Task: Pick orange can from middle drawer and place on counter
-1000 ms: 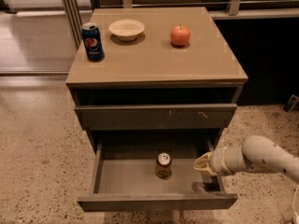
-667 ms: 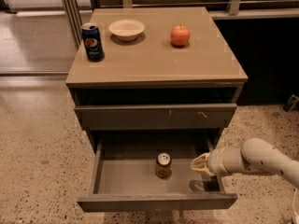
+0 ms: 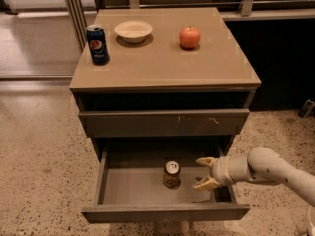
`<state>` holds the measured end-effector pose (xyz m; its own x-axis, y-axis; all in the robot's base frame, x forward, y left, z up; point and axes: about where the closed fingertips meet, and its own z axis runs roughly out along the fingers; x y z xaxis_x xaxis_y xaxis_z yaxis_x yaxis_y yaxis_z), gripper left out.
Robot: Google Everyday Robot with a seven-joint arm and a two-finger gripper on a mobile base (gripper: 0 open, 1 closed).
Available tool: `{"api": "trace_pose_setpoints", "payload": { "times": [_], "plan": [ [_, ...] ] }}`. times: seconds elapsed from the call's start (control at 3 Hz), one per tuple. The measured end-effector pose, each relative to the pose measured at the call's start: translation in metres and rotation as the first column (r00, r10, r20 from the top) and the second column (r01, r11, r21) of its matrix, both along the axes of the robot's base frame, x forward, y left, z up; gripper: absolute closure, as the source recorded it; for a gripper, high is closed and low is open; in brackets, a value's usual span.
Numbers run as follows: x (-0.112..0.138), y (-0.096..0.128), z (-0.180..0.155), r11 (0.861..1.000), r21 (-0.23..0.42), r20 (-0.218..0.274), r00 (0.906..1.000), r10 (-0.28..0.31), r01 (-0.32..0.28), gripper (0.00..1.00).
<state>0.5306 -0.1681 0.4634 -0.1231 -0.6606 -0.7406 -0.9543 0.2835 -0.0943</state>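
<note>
Orange can (image 3: 172, 175): small brownish-orange metal drink can with a silver top. You will find it upright on the drawer floor, slightly right of centre, touching nothing.
Middle drawer (image 3: 162, 213): wide, shallow grey-brown drawer with a plain front, pulled well out. That leaves the can exposed from above and from the sides.
Tool (image 3: 203, 172): cream two-fingered tool on a white arm, reaching in over the drawer's right wall. It sits at the can's 3 o'clock, just beside it but apart. Its fingers are spread, one towards the back and one towards the front, and it holds nothing.
Reason for pose: the gap between the fingers faces the can. You appear to be lined up for a sideways grasp around its body, and the grasp is not yet made.
Worktop (image 3: 162, 65): smooth tan-beige square slab on top of the cabinet. Its front half, towards 6 o'clock, is the likeliest place to set the can down.
Blue can (image 3: 98, 44): tall blue drink can at the worktop's 9 o'clock, showing the Pepsi emblem.
Bowl (image 3: 133, 31): shallow cream bowl at 11 o'clock.
Apple (image 3: 189, 37): red-orange apple at 1 o'clock.
Upper drawer front (image 3: 162, 123): shut grey-brown panel with pale scratch marks.
Writing: the orange can shows only a dark round mark, and you cannot read it.
</note>
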Motion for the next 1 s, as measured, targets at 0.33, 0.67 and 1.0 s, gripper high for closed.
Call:
{"api": "trace_pose_setpoints", "payload": {
  "times": [0.33,0.67,1.0],
  "plan": [
    [0.009,0.015,-0.013,0.999,0.038,0.008,0.9996,0.029,-0.029,0.1],
    [0.018,0.034,-0.026,0.994,0.089,0.015,0.9983,0.056,-0.057,0.1],
    [0.025,0.056,-0.038,0.987,0.131,0.018,0.9952,0.096,-0.098,0.1]
  ]
}}
